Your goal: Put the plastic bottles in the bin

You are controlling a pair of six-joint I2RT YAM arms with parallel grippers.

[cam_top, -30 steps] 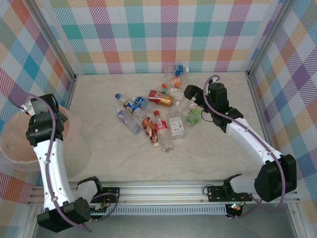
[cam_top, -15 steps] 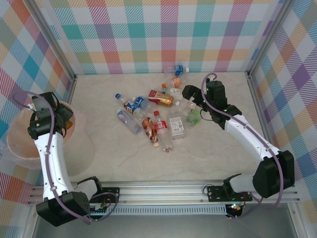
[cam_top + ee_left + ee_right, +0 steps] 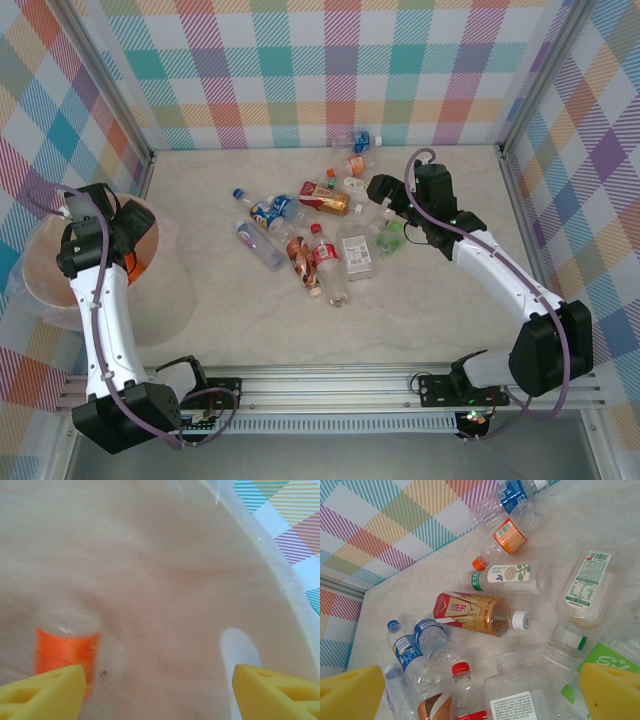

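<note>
The pale pink bin stands at the far left. My left gripper hangs over its mouth, open, with nothing between its yellow fingers. In the left wrist view the gripper looks down into the bin, where a blurred orange-labelled bottle lies loose beside the left finger. Several plastic bottles lie scattered mid-table. My right gripper hovers open above their right side. Below the right gripper lie a gold-and-red bottle, a red-capped bottle and a blue-labelled one.
Checked walls close off the back and both sides. A metal frame post runs next to the bin. An aluminium rail lines the near edge. Bare marble tabletop lies in front of the pile.
My left gripper has swung over the bin and opened, and the orange-labelled bottle has dropped into it. The right gripper has barely moved over the pile, still open.
</note>
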